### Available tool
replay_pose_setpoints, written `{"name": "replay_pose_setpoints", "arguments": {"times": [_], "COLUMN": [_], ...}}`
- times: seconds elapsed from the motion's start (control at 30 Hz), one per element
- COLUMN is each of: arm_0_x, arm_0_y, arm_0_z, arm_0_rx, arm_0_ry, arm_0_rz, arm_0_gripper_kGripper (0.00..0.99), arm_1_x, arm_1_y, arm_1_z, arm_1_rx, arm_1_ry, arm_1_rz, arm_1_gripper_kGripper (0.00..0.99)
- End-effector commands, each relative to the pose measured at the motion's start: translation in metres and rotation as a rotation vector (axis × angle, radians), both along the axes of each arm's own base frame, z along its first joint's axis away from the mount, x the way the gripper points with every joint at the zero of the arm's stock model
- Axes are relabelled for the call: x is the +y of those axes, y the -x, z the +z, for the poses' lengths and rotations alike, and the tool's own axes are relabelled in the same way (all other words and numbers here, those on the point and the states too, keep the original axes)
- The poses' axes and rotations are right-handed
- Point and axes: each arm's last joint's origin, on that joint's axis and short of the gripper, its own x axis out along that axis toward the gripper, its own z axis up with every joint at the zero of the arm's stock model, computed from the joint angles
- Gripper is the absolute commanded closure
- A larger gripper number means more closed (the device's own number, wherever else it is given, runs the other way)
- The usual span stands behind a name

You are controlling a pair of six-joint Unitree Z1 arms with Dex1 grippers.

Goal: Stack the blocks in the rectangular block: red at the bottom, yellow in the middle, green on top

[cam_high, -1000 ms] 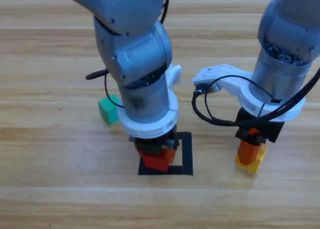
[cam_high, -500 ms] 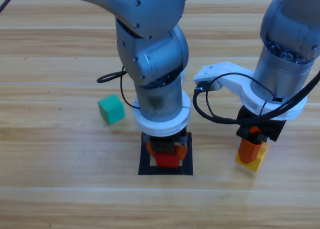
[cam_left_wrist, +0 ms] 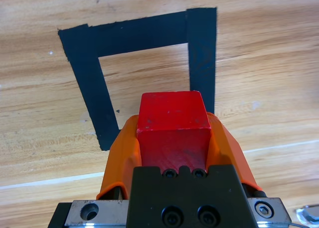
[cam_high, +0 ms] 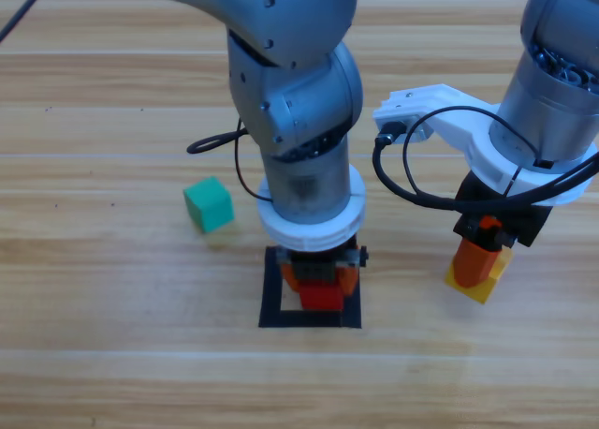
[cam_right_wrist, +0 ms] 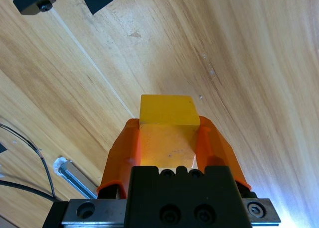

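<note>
1. Our left pincer (cam_high: 318, 284) squeezes the small matte red cube (cam_high: 320, 296) between its two orange jaws, in the lower middle of the high view.
2. The flat black tape square (cam_high: 273, 288) lies right under that cube. In the left wrist view the red cube (cam_left_wrist: 173, 122) sits over the near edge of the tape square (cam_left_wrist: 88, 74), so the bare wood inside is just ahead of the pincer (cam_left_wrist: 172, 133).
3. We think the cube must go a little forward and down to sit inside.
4. Our right pincer (cam_high: 479, 260) holds the small matte yellow cube (cam_high: 487, 281) at the lower right, well apart from the tape square.
5. The small teal-green cube (cam_high: 208, 204) rests on the wooden bench (cam_high: 94, 288), left of the middle, nearer our left arm.
</note>
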Motion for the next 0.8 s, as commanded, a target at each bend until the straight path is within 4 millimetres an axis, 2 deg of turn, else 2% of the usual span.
{"name": "replay_pose_setpoints", "arguments": {"times": [0.03,0.8], "arm_0_x": [-0.0093,-0.0077], "arm_0_y": [0.0031,0.0], "arm_0_z": [-0.023,-0.0282], "arm_0_rx": [0.043,0.051], "arm_0_ry": [-0.053,-0.081], "arm_0_rz": [0.004,0.028], "arm_0_gripper_kGripper": [0.926,0.926], "arm_1_x": [-0.0149,-0.0165], "arm_1_y": [-0.0033,-0.0035], "arm_1_z": [0.0011,-0.0088], "arm_1_rx": [0.012,0.027], "arm_1_ry": [-0.004,0.018], "arm_1_rz": [-0.04,-0.038], "arm_1_gripper_kGripper": [0.99,0.99]}}
